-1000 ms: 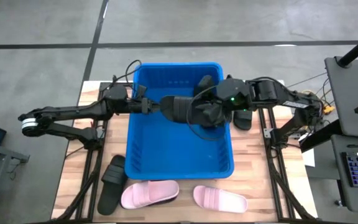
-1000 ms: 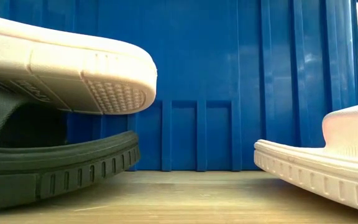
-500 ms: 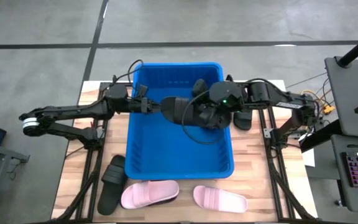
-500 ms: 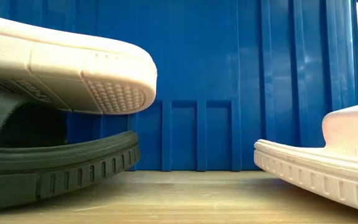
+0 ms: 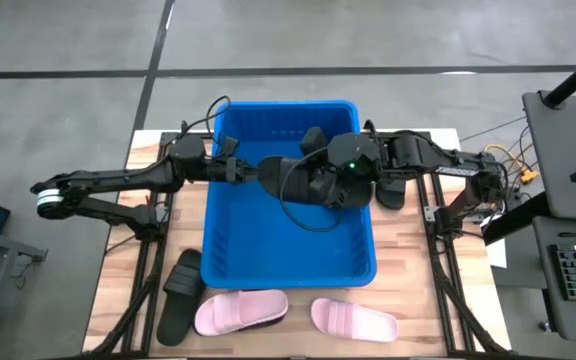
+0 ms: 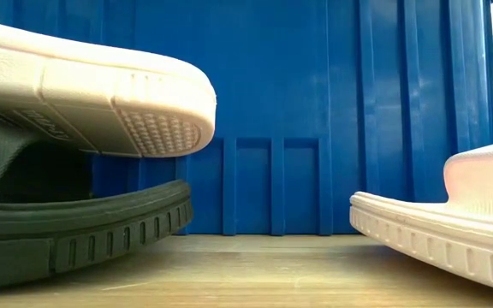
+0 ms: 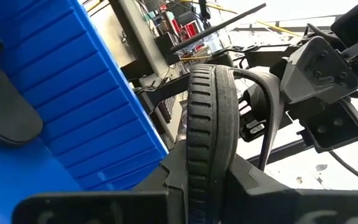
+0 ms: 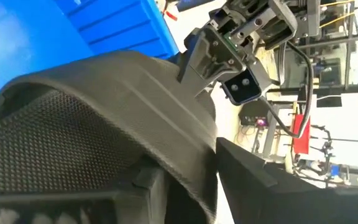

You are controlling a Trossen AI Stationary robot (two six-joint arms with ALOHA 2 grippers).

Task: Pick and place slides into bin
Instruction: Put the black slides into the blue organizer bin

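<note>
A black slide [image 5: 290,178] hangs over the middle of the bin [image 5: 288,262], pinched at its sole edge by the left claw [image 5: 251,171], whose fingers are pressed tight on it. From three o'clock the right claw [image 5: 320,183] has its fingers around the strap, but I cannot tell whether they have bitten yet.

Another black slide [image 5: 310,137] lies inside toward twelve; one [image 5: 392,190] sits on the desk [image 5: 416,290] at three. At six, outside the bin, lie two pink slides [image 5: 240,311] and two black ones [image 5: 178,293].

To do this well, I'd say only one claw should let go at a time, low over the bin floor, so the slide drops flat instead of catching the rim.
</note>
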